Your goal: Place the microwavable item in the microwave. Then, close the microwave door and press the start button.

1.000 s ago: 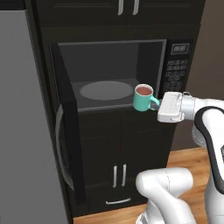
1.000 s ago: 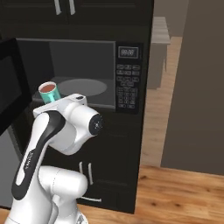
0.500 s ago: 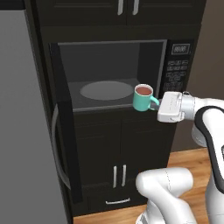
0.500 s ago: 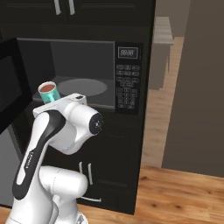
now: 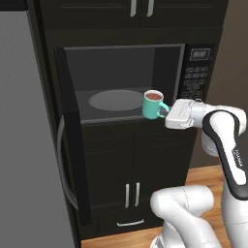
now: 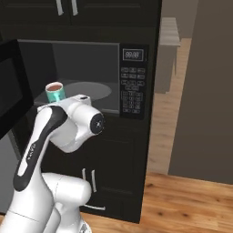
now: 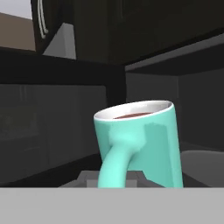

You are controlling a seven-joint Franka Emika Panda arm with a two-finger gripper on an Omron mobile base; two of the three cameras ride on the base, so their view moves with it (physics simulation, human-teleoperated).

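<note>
The teal mug with brown liquid hangs upright at the front right of the open microwave. It is level with the cavity floor, just before the grey turntable. My gripper is shut on the mug's handle from the right. The hand view looks at the mug from close up, its handle between my gripper tips. The microwave door stands swung open to the left, its silver bar handle facing out. The mug rises above my arm, left of the keypad panel.
Dark cabinet doors with short silver handles sit under the microwave, and more cabinets above it. A tall grey panel fills the left. Wooden floor and a brown wall lie to the right.
The mug and my hand have crept slightly left, toward the microwave opening. The door and the grip are unchanged.
</note>
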